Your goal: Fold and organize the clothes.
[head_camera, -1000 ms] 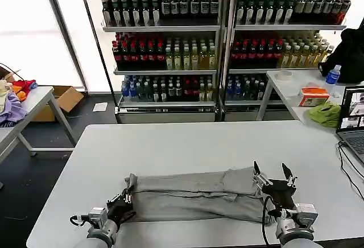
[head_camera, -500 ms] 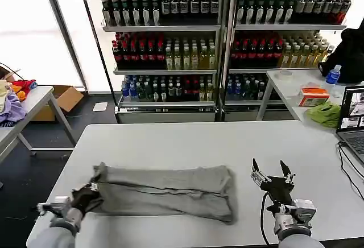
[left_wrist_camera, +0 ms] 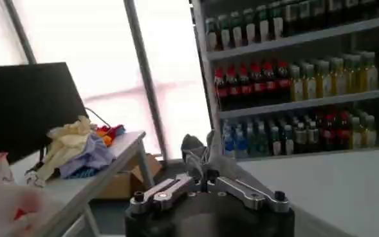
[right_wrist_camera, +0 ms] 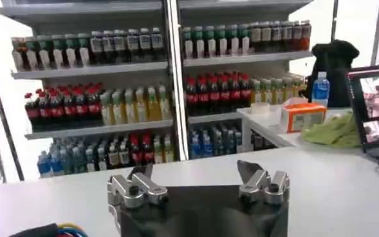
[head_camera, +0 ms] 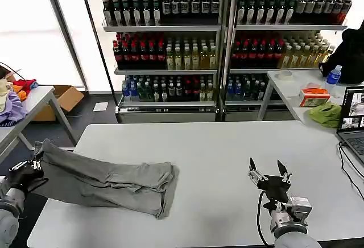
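One T-shirt (head_camera: pixel 108 182) end is pinched in the left gripper (head_camera: pixel 35 162); the right gripper (head_camera: pixel 267 171), fingers spread, stands well apart.

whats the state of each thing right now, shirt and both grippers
grey T-shirt: folded into a long band, one end lifted past the table's left edge, the other end lying on the table.
left gripper: jaws shut on the shirt's end, held off the table's left edge.
right gripper: jaws open, holding nothing, above the table's near right part.
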Available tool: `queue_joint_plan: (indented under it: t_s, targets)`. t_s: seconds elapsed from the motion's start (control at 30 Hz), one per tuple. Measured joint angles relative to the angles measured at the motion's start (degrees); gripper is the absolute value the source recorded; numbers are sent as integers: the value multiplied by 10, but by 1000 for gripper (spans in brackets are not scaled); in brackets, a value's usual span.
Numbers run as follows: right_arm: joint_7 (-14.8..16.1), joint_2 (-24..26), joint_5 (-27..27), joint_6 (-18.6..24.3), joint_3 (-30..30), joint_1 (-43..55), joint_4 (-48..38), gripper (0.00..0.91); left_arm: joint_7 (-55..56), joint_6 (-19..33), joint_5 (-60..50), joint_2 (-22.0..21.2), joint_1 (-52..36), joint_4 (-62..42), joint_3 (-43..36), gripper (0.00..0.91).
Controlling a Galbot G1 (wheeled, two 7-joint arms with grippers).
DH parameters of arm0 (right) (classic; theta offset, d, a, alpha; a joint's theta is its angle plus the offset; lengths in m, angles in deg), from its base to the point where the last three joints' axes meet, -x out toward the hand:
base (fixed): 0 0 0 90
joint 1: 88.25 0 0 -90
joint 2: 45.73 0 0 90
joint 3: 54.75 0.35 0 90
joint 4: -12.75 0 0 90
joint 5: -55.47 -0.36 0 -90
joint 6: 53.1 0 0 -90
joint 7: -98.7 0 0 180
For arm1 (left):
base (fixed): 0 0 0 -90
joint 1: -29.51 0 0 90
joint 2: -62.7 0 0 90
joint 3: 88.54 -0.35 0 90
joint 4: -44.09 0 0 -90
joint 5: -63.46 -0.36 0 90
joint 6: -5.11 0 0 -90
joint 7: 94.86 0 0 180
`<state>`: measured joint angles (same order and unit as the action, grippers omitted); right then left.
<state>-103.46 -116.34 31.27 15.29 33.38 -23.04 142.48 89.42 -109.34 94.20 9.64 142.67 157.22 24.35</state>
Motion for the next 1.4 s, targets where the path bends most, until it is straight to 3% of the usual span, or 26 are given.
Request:
queue_joint_plan:
  t_s: [0.3, 0.67, 1.4]
  targets:
    - [1, -12, 5, 3, 15, -21, 11, 907, 5, -14, -63, -31, 3, 61, -119, 0]
    - [2, -32, 25, 9, 25, -51, 27, 907, 21, -38, -74, -42, -35, 57, -249, 0]
    - [3, -72, 62, 23, 32, -94, 41, 907, 42, -71, -55, -71, -145, 16, -419, 0]
